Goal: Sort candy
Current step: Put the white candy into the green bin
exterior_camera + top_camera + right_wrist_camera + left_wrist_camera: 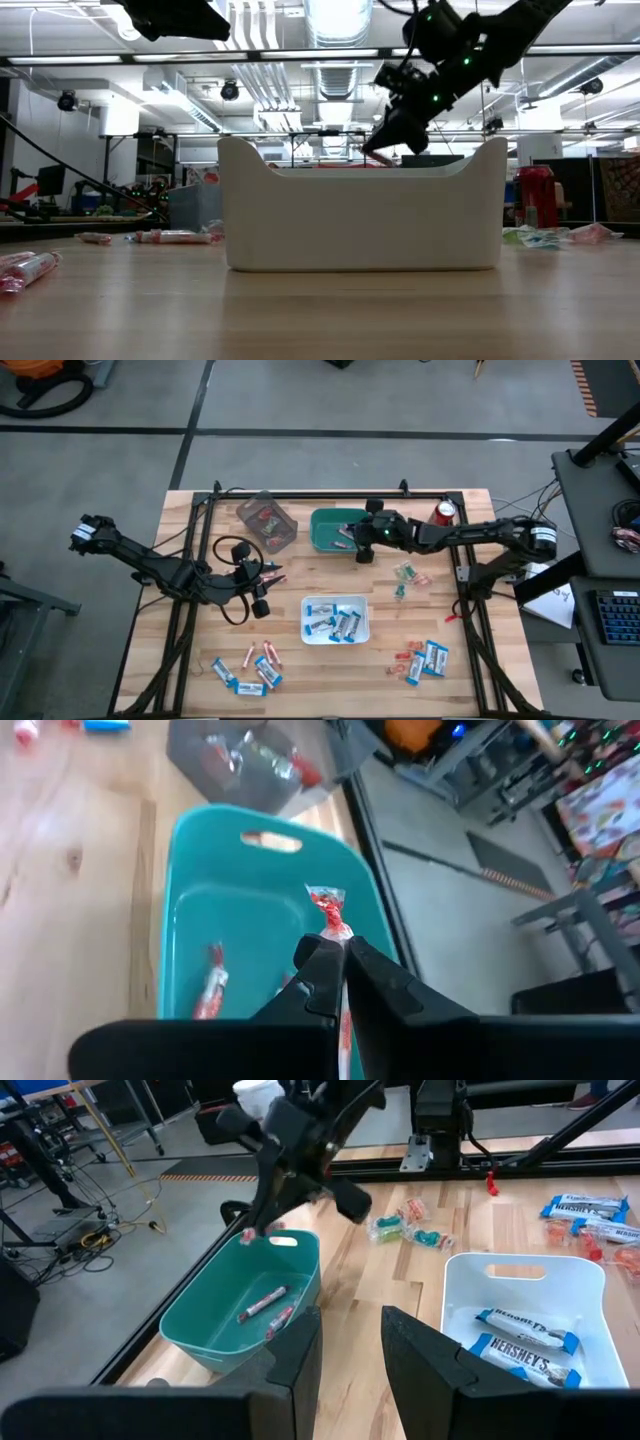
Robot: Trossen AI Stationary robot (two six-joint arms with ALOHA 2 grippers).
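My right gripper (pixel 338 948) is shut on a slim red-and-white candy stick (pixel 328 912) and hovers over the teal bin (pixel 325 520) at the far middle of the table. Two sticks (pixel 210 985) lie on that bin's floor. My left gripper (pixel 350 1345) waits open left of centre, above the table, with nothing between its fingers. The white bin (pixel 312 605) holds blue-and-white packets (pixel 525 1330). A clear bin (pixel 266 520) holds red pieces. Loose candy lies in piles near the front left (pixel 250 665) and front right (pixel 420 660). My right gripper pinches the candy stick between its two fingers, which lie along it. The stick's twisted wrapper end (pixel 325 900) pokes out past the fingertips. The fingers slant downward from the table's right side. The stick is lifted clear, above the teal bin's inside.
A red can (pixel 445 512) stands at the far right, beside the right arm. A few green-wrapped sweets (pixel 405 575) lie right of centre. A black frame (pixel 330 494) borders the table's far edge and its sides.
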